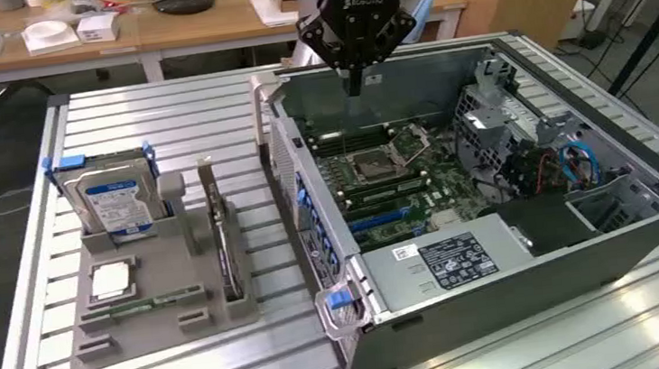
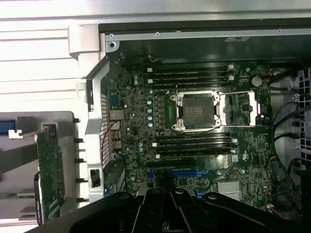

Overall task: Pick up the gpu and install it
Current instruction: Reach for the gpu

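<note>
One closed, empty tool (image 1: pixel 355 87) over computer case (image 1: pixel 558 298) on slatted metal table (image 1: pixel 153 111), gpu (image 1: pixel 228 249) in grey tray (image 1: pixel 137 325), desks (image 1: pixel 205 24) behind.

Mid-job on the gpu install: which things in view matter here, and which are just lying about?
For the job: gpu, standing on edge in the grey tray; open computer case with its motherboard; claw, shut and empty, above the case.

Lying about: hard drive, processor chip and memory stick, all in the same tray.
</note>
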{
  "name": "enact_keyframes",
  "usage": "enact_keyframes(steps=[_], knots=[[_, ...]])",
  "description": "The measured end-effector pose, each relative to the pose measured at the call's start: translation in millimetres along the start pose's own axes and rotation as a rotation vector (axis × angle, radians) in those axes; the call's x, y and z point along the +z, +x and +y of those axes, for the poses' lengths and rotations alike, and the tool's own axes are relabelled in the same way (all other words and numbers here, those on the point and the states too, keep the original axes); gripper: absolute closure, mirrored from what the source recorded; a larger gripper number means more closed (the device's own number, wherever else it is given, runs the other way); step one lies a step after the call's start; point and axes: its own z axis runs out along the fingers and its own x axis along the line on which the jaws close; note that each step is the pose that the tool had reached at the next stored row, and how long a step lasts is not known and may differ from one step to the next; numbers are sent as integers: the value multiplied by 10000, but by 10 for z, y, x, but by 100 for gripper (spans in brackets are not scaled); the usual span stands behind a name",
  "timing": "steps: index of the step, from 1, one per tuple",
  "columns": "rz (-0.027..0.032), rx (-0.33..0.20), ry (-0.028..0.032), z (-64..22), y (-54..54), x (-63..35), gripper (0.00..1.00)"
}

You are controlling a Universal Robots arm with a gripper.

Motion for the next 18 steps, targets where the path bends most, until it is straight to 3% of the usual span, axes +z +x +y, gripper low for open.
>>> enact_keyframes(steps=[18], knots=[[0, 1, 0, -3, 44, -1, 89]])
